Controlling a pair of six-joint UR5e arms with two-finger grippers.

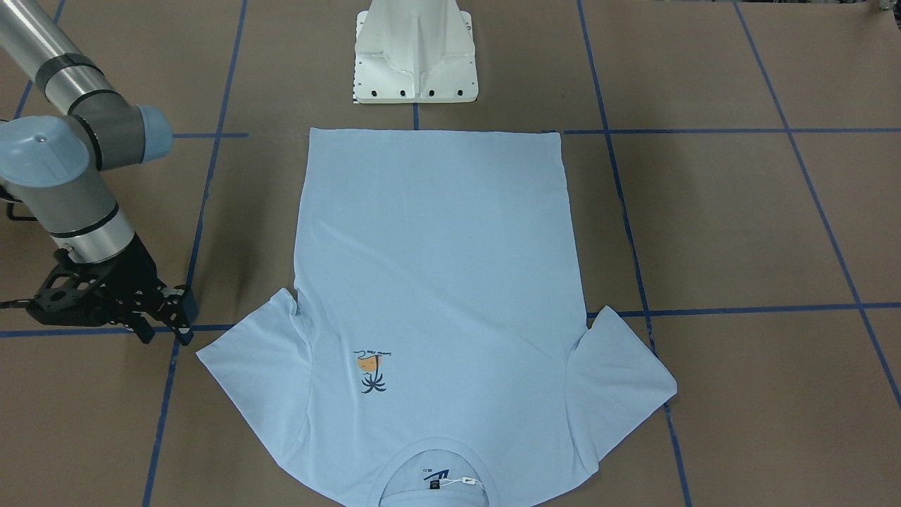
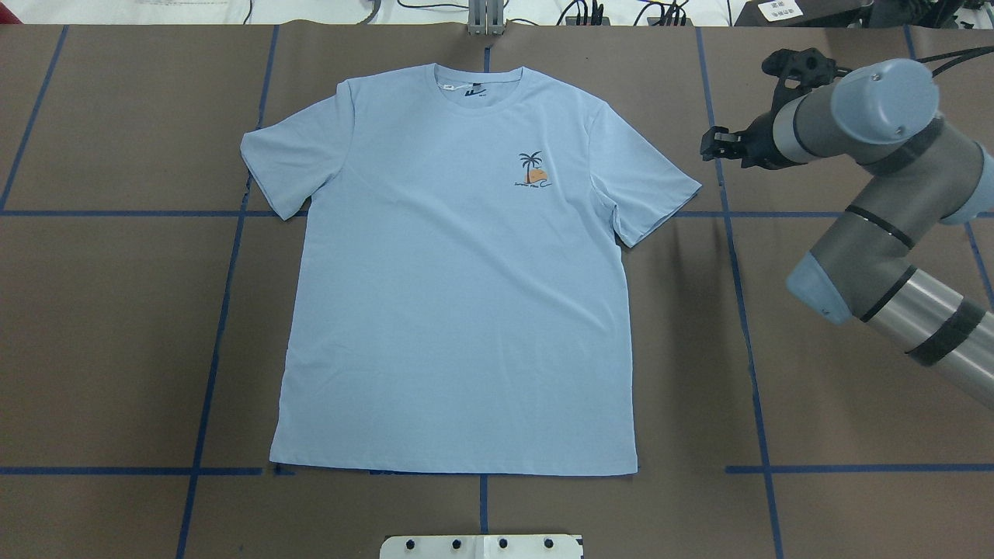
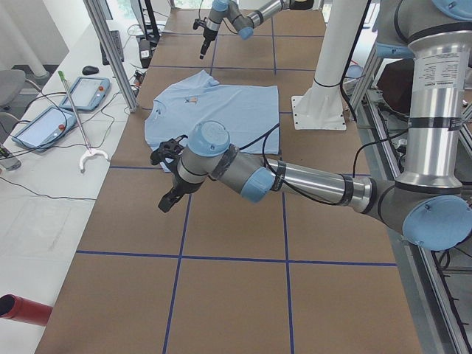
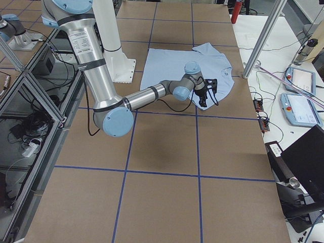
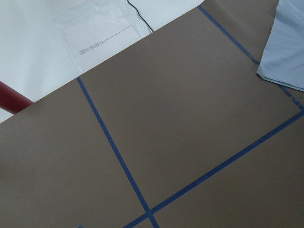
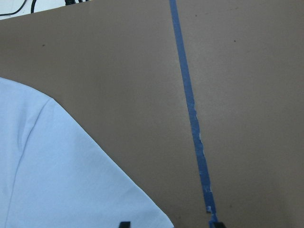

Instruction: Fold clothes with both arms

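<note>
The t-shirt is one piece of soft, pale blue knit, lying flat and front up in the middle of the table. Its straight hem is toward the robot's edge and its round ribbed collar toward the far edge. Both short sleeves are spread outward. A small palm-tree print in dark and orange sits on the chest, and a dark label shows inside the neck.

The table is covered in matte brown paper, divided into large squares by blue tape lines. A white pedestal base stands at the robot's edge, just beyond the hem.

There are two tubular arms. The right arm holds the right gripper just beside one sleeve, not touching it, and its fingertips are parted with nothing between them. The left arm holds the left gripper over bare paper off the other sleeve. I cannot tell how its jaws stand.

A red cylinder lies beyond the table's far edge.
</note>
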